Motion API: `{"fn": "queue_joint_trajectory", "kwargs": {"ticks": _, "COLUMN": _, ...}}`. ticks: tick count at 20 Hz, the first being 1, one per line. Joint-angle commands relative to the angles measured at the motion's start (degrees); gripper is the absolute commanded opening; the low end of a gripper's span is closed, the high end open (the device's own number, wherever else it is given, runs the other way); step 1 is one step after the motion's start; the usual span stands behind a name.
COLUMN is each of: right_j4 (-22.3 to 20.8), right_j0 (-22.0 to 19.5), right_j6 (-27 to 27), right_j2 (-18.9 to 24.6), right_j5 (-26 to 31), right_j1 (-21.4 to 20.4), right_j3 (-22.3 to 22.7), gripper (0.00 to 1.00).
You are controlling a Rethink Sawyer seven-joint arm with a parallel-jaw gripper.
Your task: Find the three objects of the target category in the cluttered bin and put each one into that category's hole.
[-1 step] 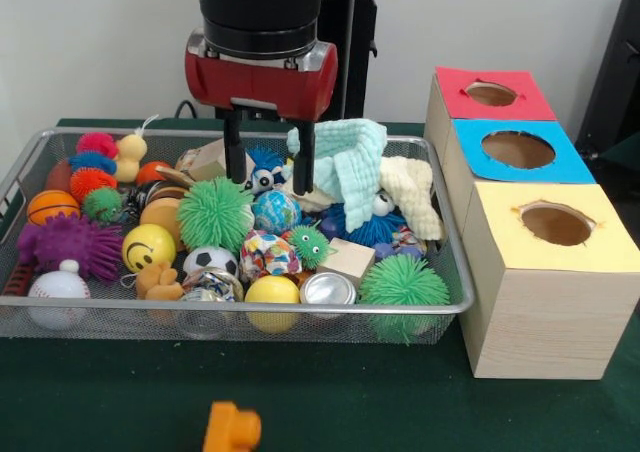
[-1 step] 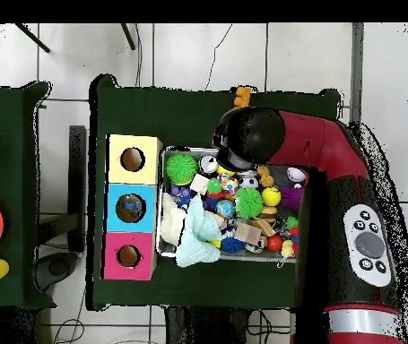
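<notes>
We place this in the search step: the red and black gripper [image 1: 269, 162] hangs over the wire mesh bin [image 1: 455, 272], fingers [image 1: 235, 152] apart and empty. Next, we judge, it must choose a target and descend.

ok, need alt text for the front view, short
A red and black gripper, fingers open, reaches down into a wire mesh bin crammed with balls, spiky toys and cloths. Three wooden boxes stand beside the bin, with holes in red, blue and yellow tops.
</notes>
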Motion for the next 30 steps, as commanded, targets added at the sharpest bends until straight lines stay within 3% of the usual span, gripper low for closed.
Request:
{"fn": "queue_joint_trajectory", "kwargs": {"ticks": 1, "right_j4": -1.1, "right_j0": -0.5, "right_j6": -4.4, "right_j2": 4.0, "right_j5": -0.2, "right_j1": 1.9, "right_j3": 0.1, "gripper": 1.0}}
{"fn": "queue_joint_trajectory", "kwargs": {"ticks": 8, "right_j4": -1.0, "right_j0": -0.4, "right_j6": -4.1, "right_j2": 3.9, "right_j5": 0.4, "right_j1": 2.5, "right_j3": -1.4, "gripper": 1.0}}
{"fn": "queue_joint_trajectory", "kwargs": {"ticks": 10, "right_j4": -1.3, "right_j0": -0.2, "right_j6": -4.8, "right_j2": 3.5, "right_j5": 3.6, "right_j1": 2.1, "right_j3": -2.6, "gripper": 1.0}}
{"fn": "queue_joint_trajectory", "kwargs": {"ticks": 15, "right_j4": -3.2, "right_j0": -1.5, "right_j6": -7.1, "right_j2": 3.1, "right_j5": 2.7, "right_j1": 6.0, "right_j3": -3.9, "gripper": 1.0}}
{"fn": "queue_joint_trajectory", "kwargs": {"ticks": 18, "right_j4": -4.8, "right_j0": -1.4, "right_j6": -7.8, "right_j2": 2.2, "right_j5": 2.4, "right_j1": 6.2, "right_j3": -4.0, "gripper": 1.0}}
{"fn": "queue_joint_trajectory", "kwargs": {"ticks": 24, "right_j4": -6.3, "right_j0": -4.0, "right_j6": -9.2, "right_j2": 3.7, "right_j5": -6.3, "right_j1": 5.4, "right_j3": 2.0, "gripper": 1.0}}
{"fn": "queue_joint_trajectory", "kwargs": {"ticks": 30, "right_j4": -8.5, "right_j0": -4.4, "right_j6": -10.7, "right_j2": 5.9, "right_j5": -8.3, "right_j1": 10.6, "right_j3": -4.0, "gripper": 1.0}}
